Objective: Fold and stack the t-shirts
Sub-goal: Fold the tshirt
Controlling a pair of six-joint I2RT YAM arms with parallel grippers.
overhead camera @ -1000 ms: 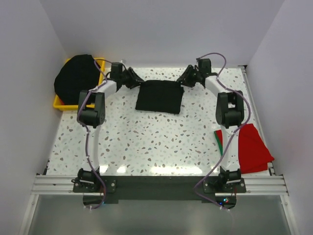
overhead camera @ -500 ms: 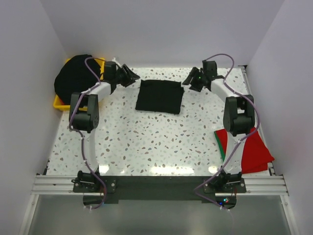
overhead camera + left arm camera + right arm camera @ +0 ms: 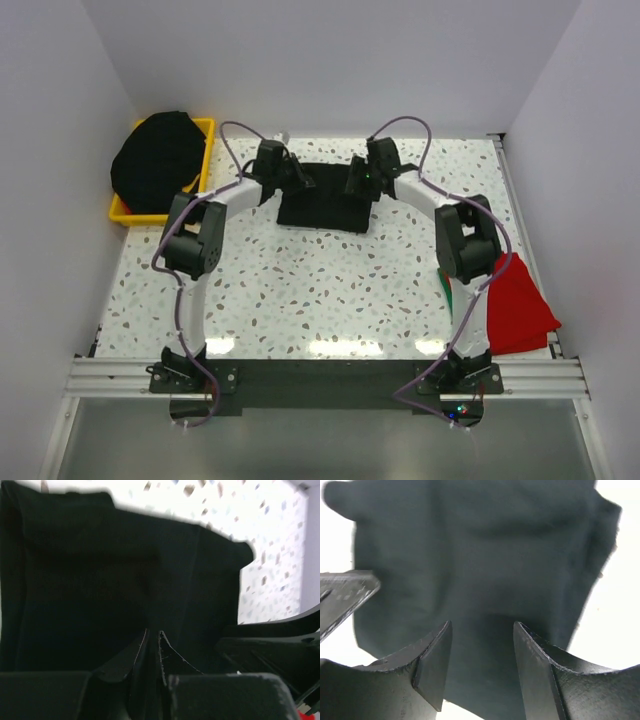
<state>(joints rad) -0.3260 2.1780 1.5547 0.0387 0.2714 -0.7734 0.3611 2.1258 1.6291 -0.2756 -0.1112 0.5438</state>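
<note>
One folded black t-shirt [image 3: 322, 208], one red t-shirt [image 3: 522, 308], one black heap [image 3: 158, 160]. Both arms bend over the folded one: left fingers [image 3: 129, 666] narrow, right fingers [image 3: 432, 666] wide.

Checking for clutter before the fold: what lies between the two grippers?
Only the folded black t-shirt, its far edge spanning from left gripper to right gripper, seen in the top view.

Folded black t-shirt [image 3: 322, 212] flat, far centre — black heap [image 3: 158, 160] far left, red t-shirt [image 3: 520, 305] right edge.
</note>
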